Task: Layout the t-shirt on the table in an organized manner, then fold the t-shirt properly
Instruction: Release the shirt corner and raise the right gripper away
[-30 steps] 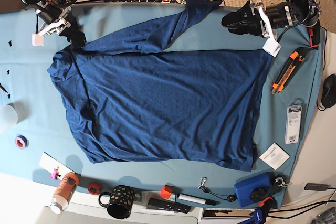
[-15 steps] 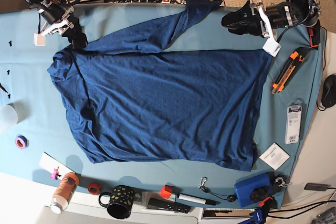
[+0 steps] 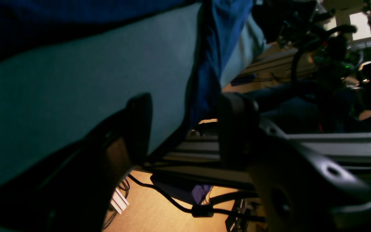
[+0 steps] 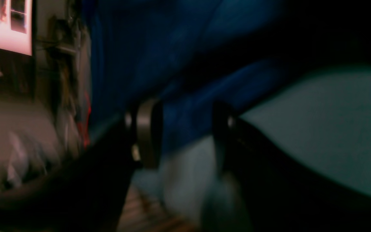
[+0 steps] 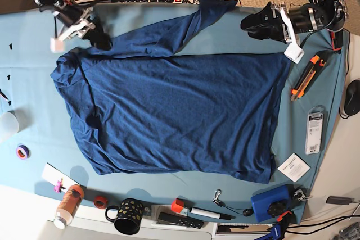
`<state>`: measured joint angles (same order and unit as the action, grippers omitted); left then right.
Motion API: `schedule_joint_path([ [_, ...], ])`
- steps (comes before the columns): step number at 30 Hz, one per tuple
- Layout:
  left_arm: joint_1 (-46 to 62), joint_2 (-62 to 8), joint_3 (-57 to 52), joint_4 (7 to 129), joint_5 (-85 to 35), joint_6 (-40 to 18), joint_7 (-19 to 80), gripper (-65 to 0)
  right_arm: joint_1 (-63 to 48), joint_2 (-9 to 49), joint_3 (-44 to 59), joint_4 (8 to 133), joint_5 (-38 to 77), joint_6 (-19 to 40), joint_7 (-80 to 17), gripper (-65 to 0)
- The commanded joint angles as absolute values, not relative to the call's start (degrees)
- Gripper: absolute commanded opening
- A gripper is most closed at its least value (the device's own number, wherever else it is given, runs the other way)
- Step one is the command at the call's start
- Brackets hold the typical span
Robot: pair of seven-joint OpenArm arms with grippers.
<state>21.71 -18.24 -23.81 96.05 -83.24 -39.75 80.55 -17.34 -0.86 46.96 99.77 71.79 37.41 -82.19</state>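
A wide table [image 5: 34, 82] under a light teal cloth fills the base view, cables and a power strip along its far edge and small clutter on the near one — a black mug [image 5: 128, 216], an orange bottle [image 5: 68, 204], a blue box [image 5: 271, 203].

At far left of that view, the right gripper [image 5: 98, 36] hovers at the far-left corner of the t-shirt [image 5: 174, 111]. In its wrist view the jaws stand apart with blue fabric seen through the gap, but the picture is blurred and I cannot tell whether the cloth lies between them or beyond.

The t-shirt lies mostly flat across the middle of the table, one long flap running up toward the far edge.

At the right, the left gripper [image 5: 256, 22] hangs above bare teal cloth, just beyond the shirt's far-right corner. Its jaws are about half open and hold nothing.

By my reading, the laying-out step is in hand — the body is spread, the far flap is not. The next move calls for taking that flap and drawing it flat before any folding.
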Motion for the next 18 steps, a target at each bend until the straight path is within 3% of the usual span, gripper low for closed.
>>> schedule_joint_path([
  [1,21.61,-18.92,-24.18,97.21,-85.00,-40.00,80.00,-34.4,-16.99,0.80,47.68,104.25,73.78,37.91,-80.00,-39.3],
  [8,21.93,-18.90,-24.16,97.21,-85.00,-40.00,80.00,-34.4,-19.77,0.16,47.66,121.93,62.94,36.27,-80.00,-39.3],
  [18,22.11,-18.90,-24.16,97.21,-85.00,-40.00,80.00,-34.4,-29.28,-7.97,47.66,123.92,52.90,29.50,-79.15,-39.4],
])
